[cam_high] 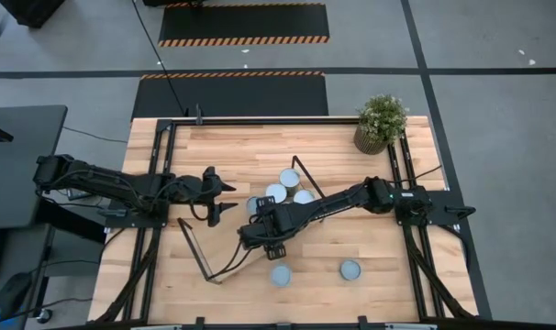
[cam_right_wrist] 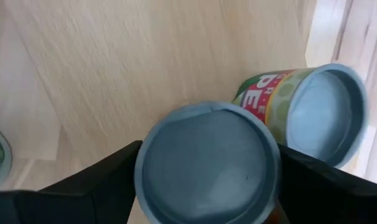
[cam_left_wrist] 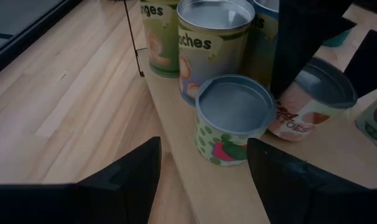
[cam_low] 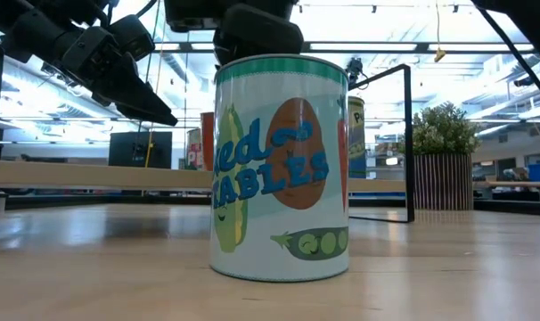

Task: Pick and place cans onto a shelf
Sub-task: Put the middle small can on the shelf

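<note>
The right gripper (cam_high: 257, 226) reaches across the middle of the table to the shelf (cam_high: 225, 240), and its two dark fingers (cam_right_wrist: 107, 177) sit on either side of a can (cam_right_wrist: 207, 165) with a pale grey-blue top, pressed against its sides. In the right wrist view a second can (cam_right_wrist: 313, 112) with a green and red label stands just beside the held one, toward the shelf's edge.

The left gripper (cam_high: 218, 197) hangs just beside the shelf's left end with its fingers (cam_left_wrist: 129, 177) spread apart and nothing between them. Its wrist camera looks onto a row of cans on the light-wood board: a short can with a dotted green label (cam_left_wrist: 232, 121) nearest, a taller peaches can (cam_left_wrist: 210, 40) behind it, and another short can (cam_left_wrist: 313, 99) beside the right arm's dark body.

From above, three pale can tops (cam_high: 289, 180) cluster at the shelf's far end. Two more cans (cam_high: 281, 275) (cam_high: 350, 270) stand apart on the tabletop (cam_high: 260, 147) near the front edge. In the low view, one of these, a mixed-vegetables can (cam_low: 281, 168), stands upright. A potted plant (cam_high: 381, 122) stands at the far right corner.
</note>
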